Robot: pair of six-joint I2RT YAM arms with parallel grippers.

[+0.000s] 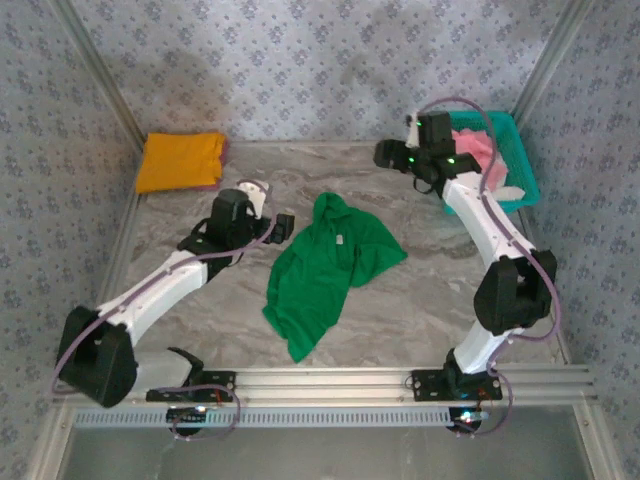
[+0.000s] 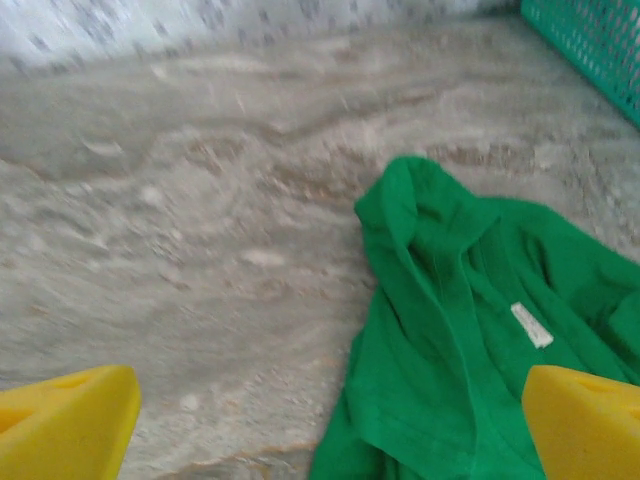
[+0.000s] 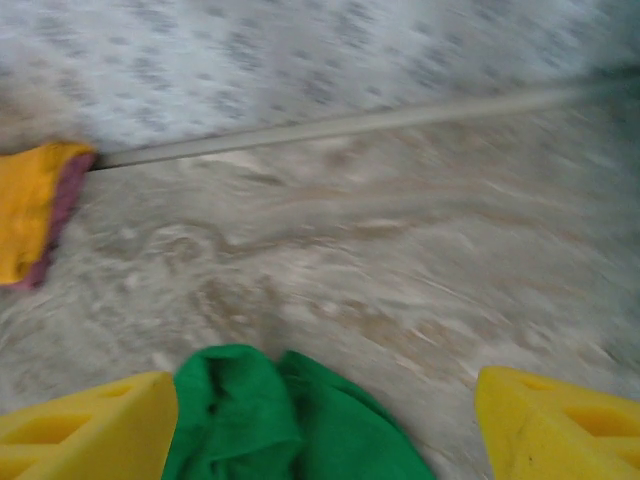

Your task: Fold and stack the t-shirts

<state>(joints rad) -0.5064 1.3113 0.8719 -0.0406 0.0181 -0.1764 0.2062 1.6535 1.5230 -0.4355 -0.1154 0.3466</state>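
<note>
Green t-shirt (image 1: 325,265) is lying crumpled mid-worktop (image 1: 430,290), hem end nearest the arm bases, collar end farther back with its white neck label (image 2: 531,325) showing. It's thin, floppy cloth, so I'd guess it's light and will sag and drag instead of sliding flat. The best hold is probably the shoulder seams either side of the collar. The left gripper (image 1: 282,226) sits just beside that collar end, jaws wide open, empty. Farther back, the right gripper (image 1: 390,154) hangs by the teal basket (image 1: 520,170), jaws apart, nothing in them. Pink cloth (image 1: 470,145) is in the basket; the folded orange-yellow shirt (image 1: 180,160) sits far left.
</note>
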